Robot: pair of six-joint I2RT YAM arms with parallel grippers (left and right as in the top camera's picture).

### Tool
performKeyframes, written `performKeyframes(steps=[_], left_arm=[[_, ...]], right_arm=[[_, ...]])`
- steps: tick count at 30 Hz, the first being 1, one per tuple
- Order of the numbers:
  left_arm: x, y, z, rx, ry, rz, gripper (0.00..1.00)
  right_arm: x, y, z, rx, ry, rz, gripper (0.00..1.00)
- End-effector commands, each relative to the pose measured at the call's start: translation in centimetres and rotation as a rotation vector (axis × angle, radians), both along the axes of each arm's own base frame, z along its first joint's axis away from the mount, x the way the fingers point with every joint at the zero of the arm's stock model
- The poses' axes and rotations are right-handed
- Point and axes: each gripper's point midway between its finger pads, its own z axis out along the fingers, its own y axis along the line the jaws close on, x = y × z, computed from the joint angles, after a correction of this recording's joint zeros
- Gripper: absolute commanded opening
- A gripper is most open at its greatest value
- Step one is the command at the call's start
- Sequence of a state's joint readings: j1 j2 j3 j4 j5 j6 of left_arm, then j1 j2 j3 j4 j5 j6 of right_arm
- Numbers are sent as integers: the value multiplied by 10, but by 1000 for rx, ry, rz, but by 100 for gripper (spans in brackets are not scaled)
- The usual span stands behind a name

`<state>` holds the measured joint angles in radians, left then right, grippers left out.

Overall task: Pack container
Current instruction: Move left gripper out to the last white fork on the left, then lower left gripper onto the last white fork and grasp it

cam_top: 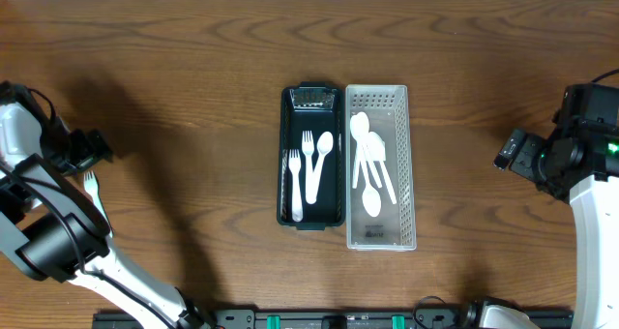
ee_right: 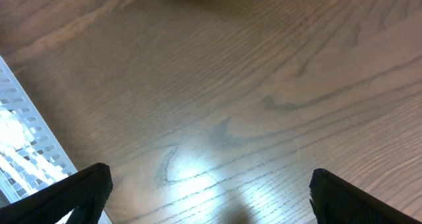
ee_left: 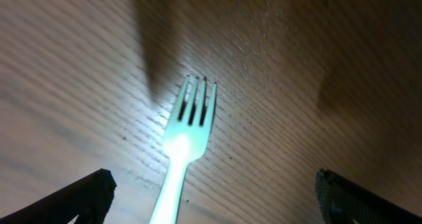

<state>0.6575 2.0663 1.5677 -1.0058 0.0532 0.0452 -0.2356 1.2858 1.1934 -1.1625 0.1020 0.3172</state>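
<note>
A dark green container (cam_top: 312, 213) stands at the table's centre with two white forks and a white spoon (cam_top: 324, 147) in it. Beside it on the right is a white perforated tray (cam_top: 404, 155) with several white spoons. A white fork (cam_top: 93, 190) lies on the wood at the far left; in the left wrist view the fork (ee_left: 186, 140) lies between my left gripper's (ee_left: 211, 197) open fingers, tines pointing away. My right gripper (ee_right: 211, 194) is open and empty over bare wood at the far right.
The white tray's edge shows at the left of the right wrist view (ee_right: 26, 158). A black rail (cam_top: 329, 319) runs along the table's front edge. Cables hang by both arms at the table's sides.
</note>
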Motion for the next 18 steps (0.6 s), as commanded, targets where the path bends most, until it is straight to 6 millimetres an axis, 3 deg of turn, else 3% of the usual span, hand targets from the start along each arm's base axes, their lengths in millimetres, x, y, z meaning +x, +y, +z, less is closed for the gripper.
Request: performKeyframes(steps=[1, 9, 18], left_arm=[[-6, -6, -11, -54, -6, -41, 99], [-27, -11, -38, -77, 16, -62, 96], [-20, -1, -44, -39, -28, -132, 95]], right_arm=[[-1, -1, -1, -5, 2, 12, 99], [-1, -1, -1, -5, 2, 12, 99], [-1, -1, -1, -6, 4, 19, 99]])
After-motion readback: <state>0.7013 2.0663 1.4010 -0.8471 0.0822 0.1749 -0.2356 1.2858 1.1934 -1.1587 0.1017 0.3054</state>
